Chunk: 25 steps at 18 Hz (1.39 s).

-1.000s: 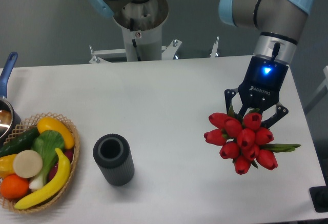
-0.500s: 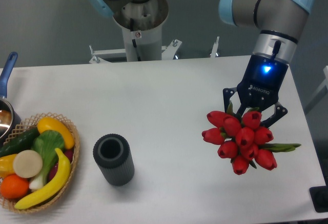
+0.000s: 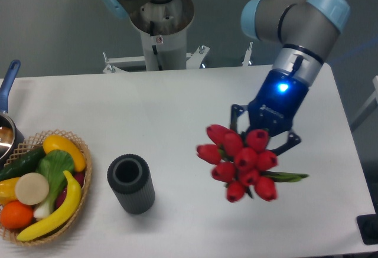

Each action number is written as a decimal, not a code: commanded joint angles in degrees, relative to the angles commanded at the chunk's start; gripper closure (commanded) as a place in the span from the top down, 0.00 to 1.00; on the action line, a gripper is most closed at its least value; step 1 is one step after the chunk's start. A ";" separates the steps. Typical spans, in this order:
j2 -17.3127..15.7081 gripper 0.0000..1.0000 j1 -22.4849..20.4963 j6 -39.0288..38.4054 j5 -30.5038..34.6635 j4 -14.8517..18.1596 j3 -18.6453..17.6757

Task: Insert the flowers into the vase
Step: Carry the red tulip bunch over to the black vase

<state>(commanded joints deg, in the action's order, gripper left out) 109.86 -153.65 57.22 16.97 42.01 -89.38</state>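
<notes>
Item 1, gripper [image 3: 263, 141]: two-finger unit on a UR5e arm [image 3: 295, 22], blue status light lit; jaws clenched on the tulip stems, the grip point itself hidden behind the blooms.

Item 2, tulip bunch [image 3: 241, 160]: about ten red artificial buds, with a green leaf sticking out on the side away from the vase. Held in the air above the bench [image 3: 177, 110], heads towards the camera, well apart from the vase and on the far side of it from the basket.

Item 3, vase [image 3: 130, 183]: dark grey ribbed cylinder, thick round rim, standing upright on the bench with mouth open and nothing in it.

Item 4, wicker basket [image 3: 80, 208]: near the vase, on the side away from the flowers; holds a banana [image 3: 56, 211], cucumber, orange and leafy greens.

Item 5, blue-handled pot [image 3: 7, 90]: beyond the basket, further again from the vase, partly cut off.

Step in hand, as judged: carrying the bunch across to the vase; insertion not yet begun.

Next move calls for: bringing the stems over the vase mouth, turning the bunch stems-down, then lowering straight so the stems clear the rim.
</notes>
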 joint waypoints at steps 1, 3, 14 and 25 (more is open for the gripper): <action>-0.09 0.31 0.71 0.00 -1.14 -0.17 -0.26; -0.09 0.31 2.29 0.00 -5.26 -0.09 -0.35; -0.62 0.31 10.73 0.09 -10.21 -0.18 0.09; 0.00 0.31 11.97 0.97 -10.21 -0.18 -5.01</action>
<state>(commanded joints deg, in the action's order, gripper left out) 109.86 -141.68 58.18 6.77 41.84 -94.39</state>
